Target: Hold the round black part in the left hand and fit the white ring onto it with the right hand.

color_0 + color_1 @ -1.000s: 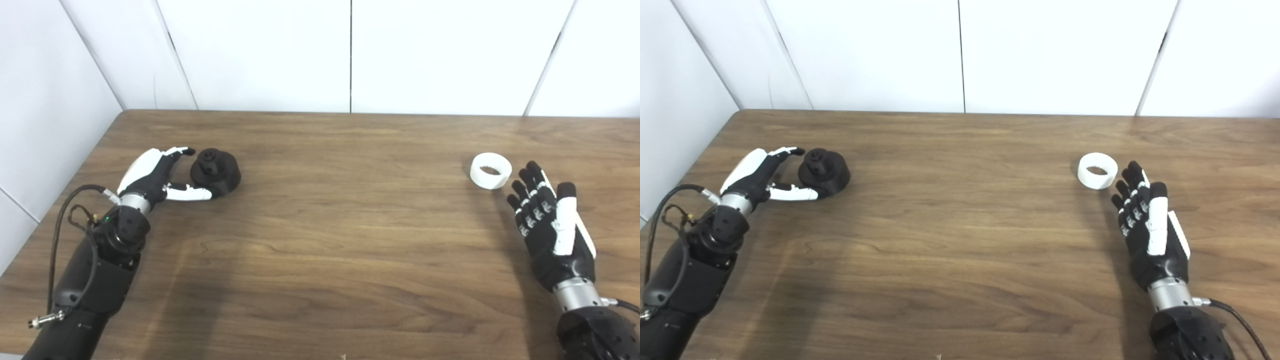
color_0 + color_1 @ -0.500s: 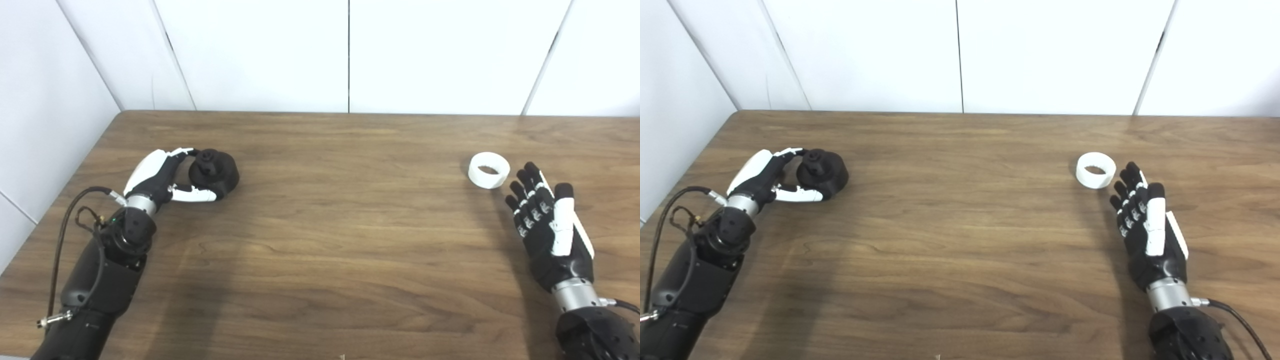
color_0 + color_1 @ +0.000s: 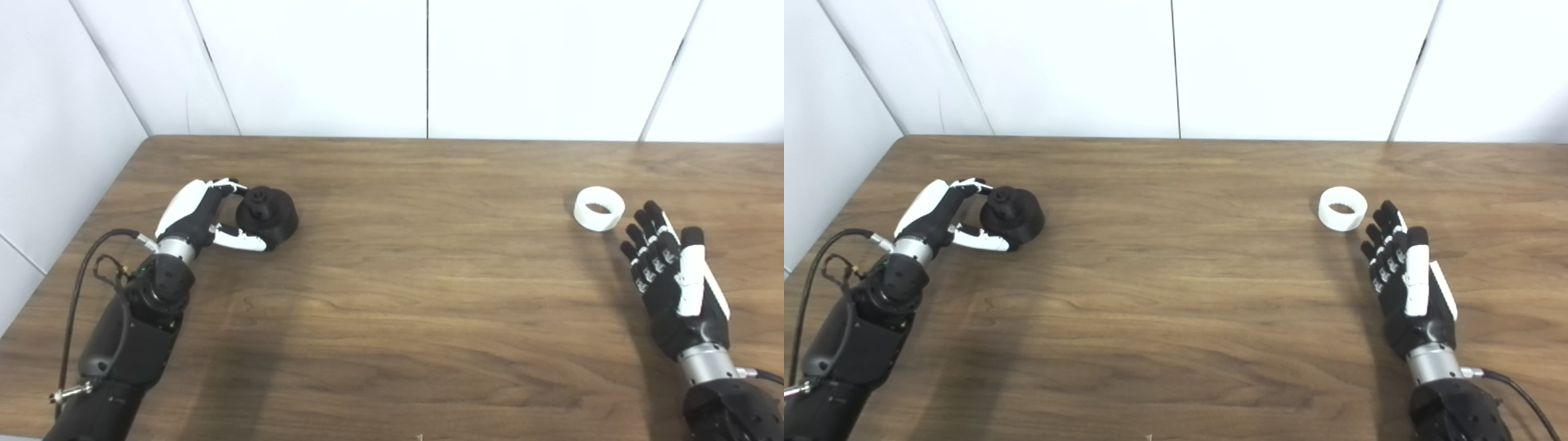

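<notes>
The round black part (image 3: pixel 269 211), with a knob on top, rests on the wooden table (image 3: pixel 404 275) at the left. My left hand (image 3: pixel 202 217) wraps it: the fingers (image 3: pixel 228 185) curl against its far left side and the thumb lies along its near edge. At the right stands the white ring (image 3: pixel 599 209), upright on the table with its hole facing up. My right hand (image 3: pixel 670 272) lies just near-right of the ring, open, fingers straight and pointing away from me. Its fingertips (image 3: pixel 1381 211) stop a short way from the ring, not touching it.
White wall panels (image 3: pixel 429 67) rise right behind the table's far edge and along its left side. A black cable (image 3: pixel 79 275) loops beside my left forearm. Bare wood stretches between the two hands.
My left hand's fingers have curled in a little around the black part, which has shifted slightly to the right with the hand. The right hand and the ring have stayed put.
</notes>
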You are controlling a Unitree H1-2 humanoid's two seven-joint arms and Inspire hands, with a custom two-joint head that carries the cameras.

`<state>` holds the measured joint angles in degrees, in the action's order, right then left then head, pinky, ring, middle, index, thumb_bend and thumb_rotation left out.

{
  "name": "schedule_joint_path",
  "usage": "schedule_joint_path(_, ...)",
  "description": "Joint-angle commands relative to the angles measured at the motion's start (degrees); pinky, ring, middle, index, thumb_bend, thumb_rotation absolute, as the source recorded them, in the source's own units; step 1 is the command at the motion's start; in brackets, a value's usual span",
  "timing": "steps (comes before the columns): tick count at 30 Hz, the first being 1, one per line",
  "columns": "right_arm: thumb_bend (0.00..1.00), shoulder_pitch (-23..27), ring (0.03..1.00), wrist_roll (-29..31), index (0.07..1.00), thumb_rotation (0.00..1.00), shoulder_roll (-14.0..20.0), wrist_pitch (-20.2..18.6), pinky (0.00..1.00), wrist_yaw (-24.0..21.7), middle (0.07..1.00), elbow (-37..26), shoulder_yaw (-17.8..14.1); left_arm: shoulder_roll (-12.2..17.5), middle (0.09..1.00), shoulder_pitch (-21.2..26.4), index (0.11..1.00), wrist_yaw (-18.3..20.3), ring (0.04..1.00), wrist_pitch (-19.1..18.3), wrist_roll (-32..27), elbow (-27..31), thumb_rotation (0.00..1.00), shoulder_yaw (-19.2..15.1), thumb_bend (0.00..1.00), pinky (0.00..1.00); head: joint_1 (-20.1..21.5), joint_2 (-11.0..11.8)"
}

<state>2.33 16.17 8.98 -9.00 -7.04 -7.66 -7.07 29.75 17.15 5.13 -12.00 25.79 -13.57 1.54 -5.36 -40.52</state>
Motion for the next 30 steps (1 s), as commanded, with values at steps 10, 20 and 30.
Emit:
schedule_joint_path(10,0.69,1.1,1.000,0.3,1.000,1.00,0.6,-0.2,1.00,-0.7,1.000,-2.8,0.2,0.2,0.900,1.8,0.627,-4.6,0.971,3.6,0.2,0.7,0.14,-0.6,0.84,0.91,0.0,-0.2)
schedule_joint_path(20,0.71,1.2,1.000,0.0,1.000,1.00,0.4,-0.8,1.00,-0.6,1.000,-3.3,0.6,-1.3,0.898,0.4,0.648,-1.6,0.953,1.0,0.3,7.7,0.11,1.3,0.82,0.87,0.5,-0.8)
schedule_joint_path(30,0.70,0.8,1.000,-1.1,1.000,1.00,-0.2,-1.2,1.00,0.2,1.000,-3.9,1.2,-3.6,0.900,0.4,0.635,3.6,0.973,-1.2,1.8,16.0,0.17,5.9,0.86,0.90,1.5,-0.8)
